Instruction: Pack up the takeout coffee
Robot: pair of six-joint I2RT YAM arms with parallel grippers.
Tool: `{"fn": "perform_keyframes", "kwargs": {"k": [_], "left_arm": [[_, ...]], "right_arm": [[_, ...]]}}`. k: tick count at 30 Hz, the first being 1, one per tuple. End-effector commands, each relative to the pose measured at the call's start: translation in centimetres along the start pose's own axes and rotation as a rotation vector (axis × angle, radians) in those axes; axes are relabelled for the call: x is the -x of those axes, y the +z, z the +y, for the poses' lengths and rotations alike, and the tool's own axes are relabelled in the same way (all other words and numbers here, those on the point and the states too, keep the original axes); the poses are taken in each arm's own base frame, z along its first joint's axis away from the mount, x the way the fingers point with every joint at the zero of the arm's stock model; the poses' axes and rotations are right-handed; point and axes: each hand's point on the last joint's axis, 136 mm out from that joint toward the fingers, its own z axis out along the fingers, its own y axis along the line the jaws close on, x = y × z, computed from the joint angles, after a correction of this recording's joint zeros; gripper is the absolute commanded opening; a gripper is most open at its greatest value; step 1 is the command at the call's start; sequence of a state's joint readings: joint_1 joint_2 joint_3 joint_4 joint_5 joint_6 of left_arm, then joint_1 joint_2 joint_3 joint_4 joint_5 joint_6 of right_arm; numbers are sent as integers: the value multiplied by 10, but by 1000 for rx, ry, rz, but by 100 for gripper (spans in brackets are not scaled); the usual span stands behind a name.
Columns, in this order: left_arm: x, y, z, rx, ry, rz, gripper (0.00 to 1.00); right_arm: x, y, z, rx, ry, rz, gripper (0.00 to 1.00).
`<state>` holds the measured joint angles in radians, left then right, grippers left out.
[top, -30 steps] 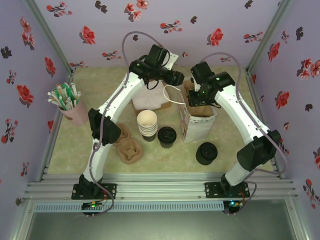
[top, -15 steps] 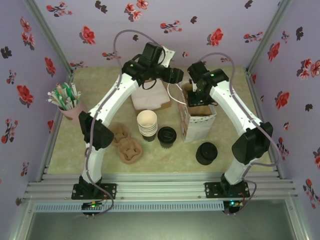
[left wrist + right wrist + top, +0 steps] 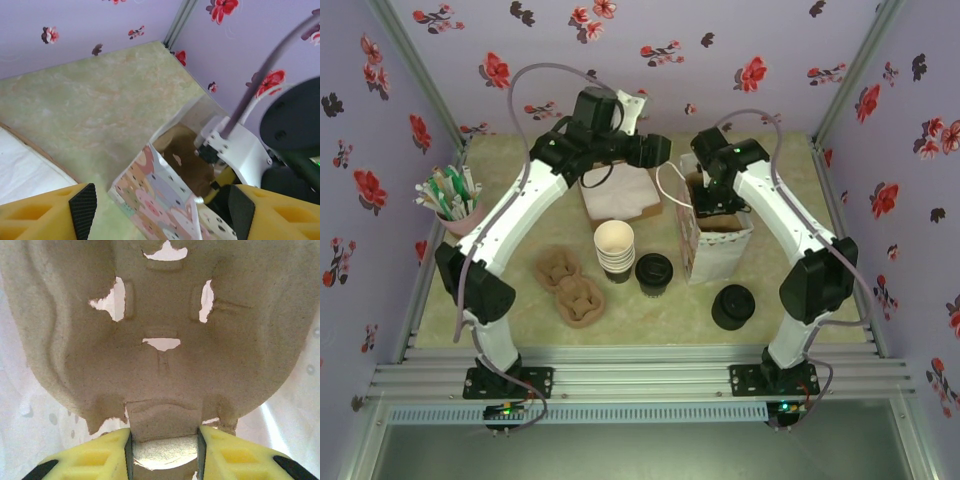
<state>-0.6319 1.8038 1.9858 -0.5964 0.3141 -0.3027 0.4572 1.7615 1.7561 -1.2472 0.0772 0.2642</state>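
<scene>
A robot test booth dressed as a café counter. Purple flower-print walls (image 3: 670,40) on aluminium posts (image 3: 417,70) box in a marbled bench (image 3: 660,320). The arm bases (image 3: 505,383) are bolted to a metal rail (image 3: 640,382) along the bottom. Stacked paper cups (image 3: 615,248) stand at centre.

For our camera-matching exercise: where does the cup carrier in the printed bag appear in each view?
Top external: cup carrier right of centre, in the open printed bag.
Left wrist: lower centre, brown, inside that bag.
Right wrist: centre, its edge pinched by the right fingers.
Shared landmark: the printed bag.
</scene>
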Motion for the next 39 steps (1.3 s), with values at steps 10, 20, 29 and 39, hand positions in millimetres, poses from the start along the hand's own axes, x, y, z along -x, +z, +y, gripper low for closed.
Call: {"fn": "perform_keyframes", "kwargs": {"k": [10, 20, 29, 39], "left_arm": [[-12, -35, -21, -87, -36, -51, 74], [-34, -23, -30, -130, -61, -4, 74], [-46, -15, -32, -141, -75, 18, 74], [-55, -6, -31, -143, -89, 40, 73]], "right_arm": [[-12, 33, 3, -35, 6, 69, 35], [-22, 52, 3, -37, 6, 88, 35], [-25, 70, 6, -33, 3, 115, 35], [-33, 90, 7, -30, 5, 144, 35]]}}
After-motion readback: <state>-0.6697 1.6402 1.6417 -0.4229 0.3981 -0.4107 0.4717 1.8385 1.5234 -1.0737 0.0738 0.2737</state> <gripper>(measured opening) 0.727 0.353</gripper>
